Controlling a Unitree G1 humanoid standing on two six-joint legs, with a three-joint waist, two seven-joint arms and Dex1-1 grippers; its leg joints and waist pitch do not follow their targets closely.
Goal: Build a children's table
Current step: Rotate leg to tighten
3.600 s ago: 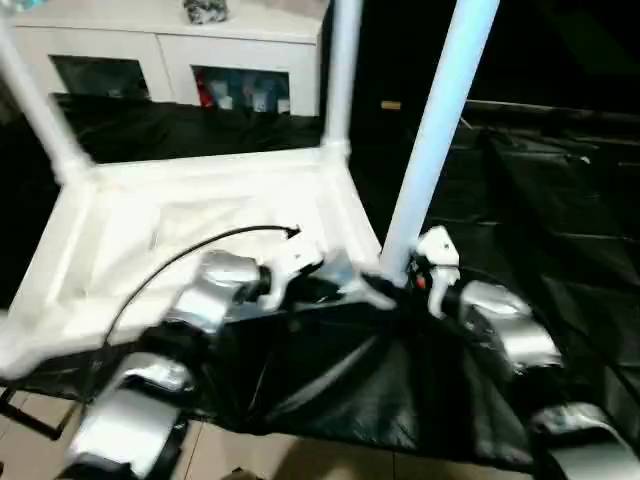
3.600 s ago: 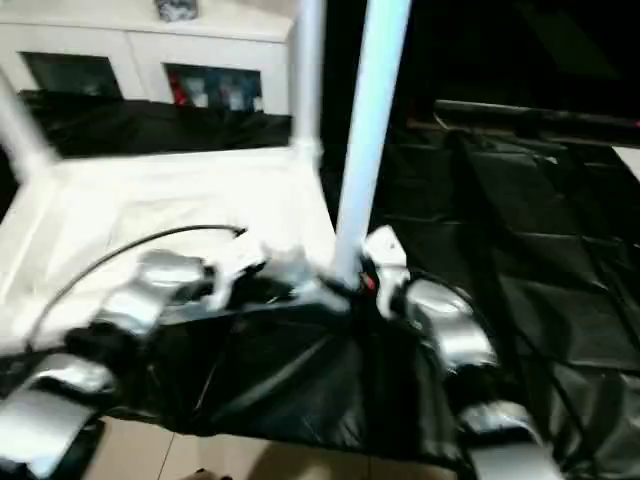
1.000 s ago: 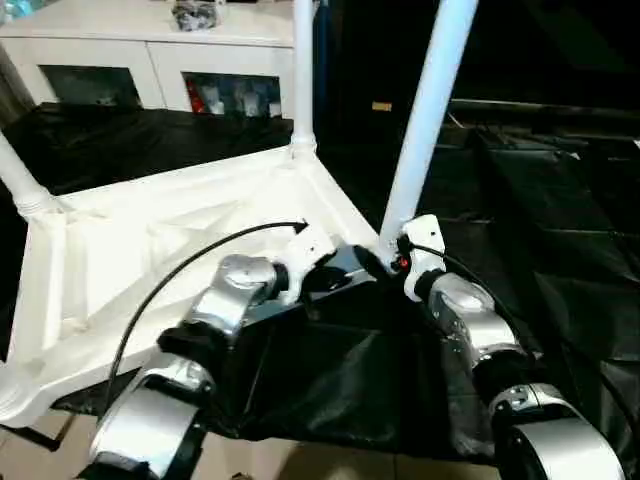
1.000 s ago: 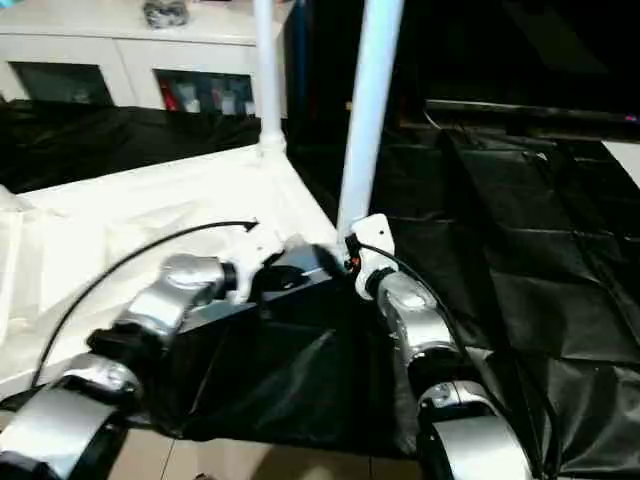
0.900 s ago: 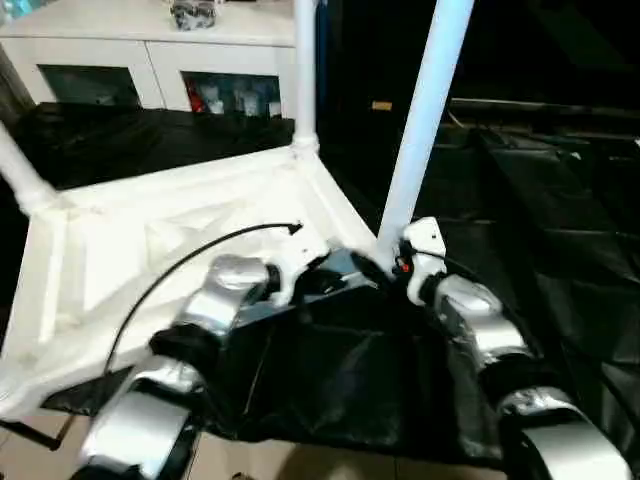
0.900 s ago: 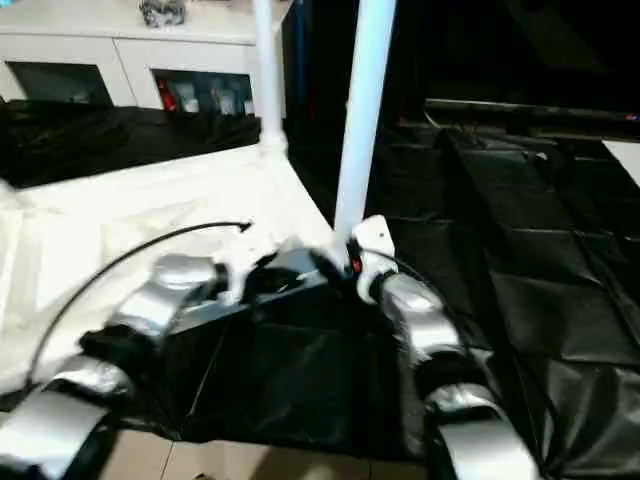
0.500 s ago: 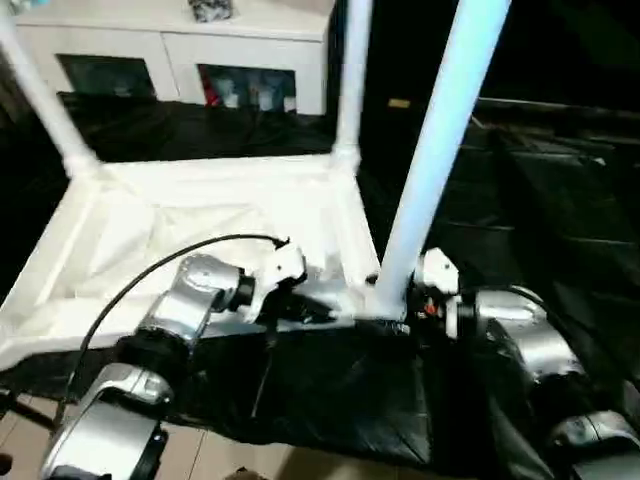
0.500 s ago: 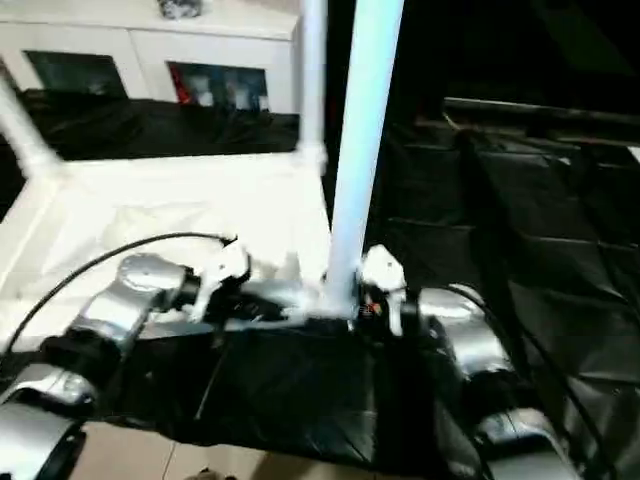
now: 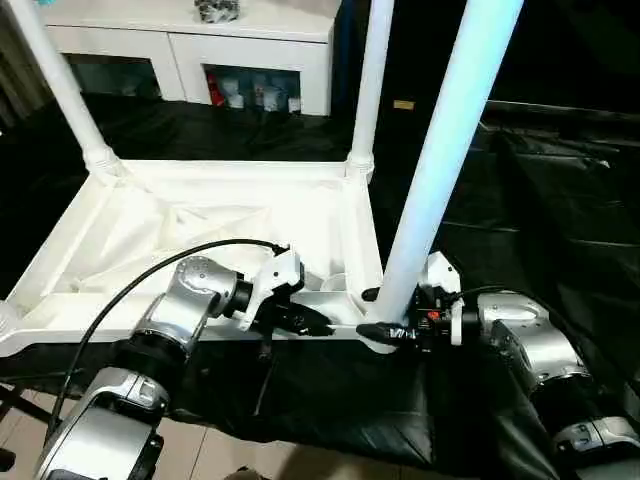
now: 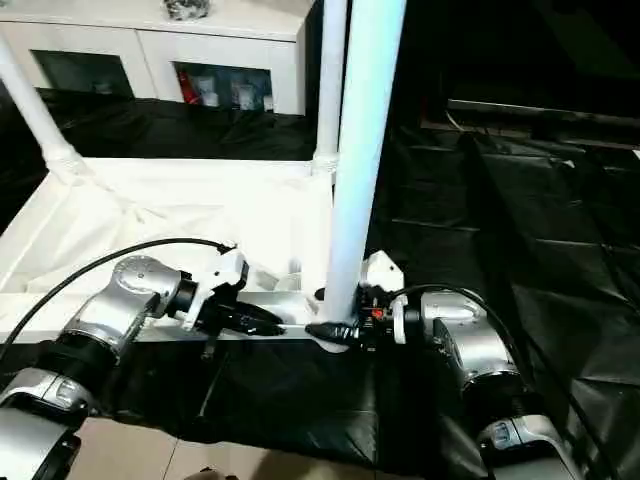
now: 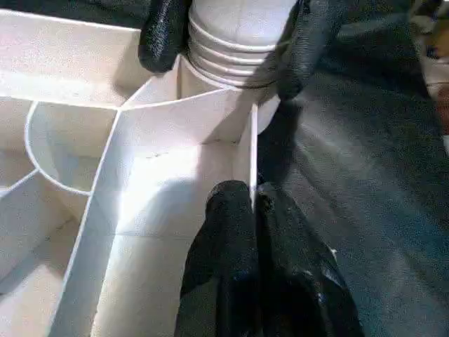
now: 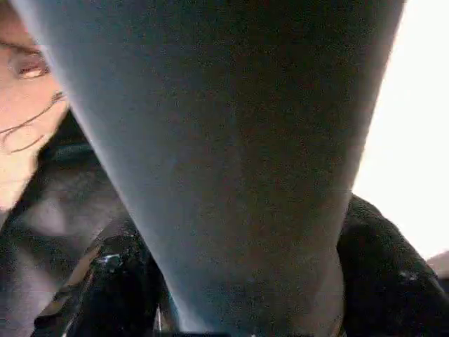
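Observation:
The children's table lies upside down on black sheeting, its ribbed white top [image 9: 200,215] facing up. White legs stand in the far-left [image 9: 60,85] and far-right [image 9: 372,80] sockets. A third leg [image 9: 440,160] rises from the near-right socket. My right gripper [image 9: 368,312] is shut on that leg's ribbed base [image 11: 238,35], one black finger [image 12: 105,274] on each side. My left gripper [image 9: 318,327] is shut on the top's thin near rim [image 11: 245,140], just left of that socket.
A white glass-door cabinet [image 9: 250,50] stands behind the table. Crumpled black sheeting [image 9: 560,200] covers the surface to the right and front. A black cable [image 9: 130,285] arcs over my left forearm. Tan floor [image 9: 20,440] shows at the near left.
The view has shifted, and the top now looks square to me. My right fingers have closed in on the near-right leg's base. The left gripper keeps its pinch on the rim.

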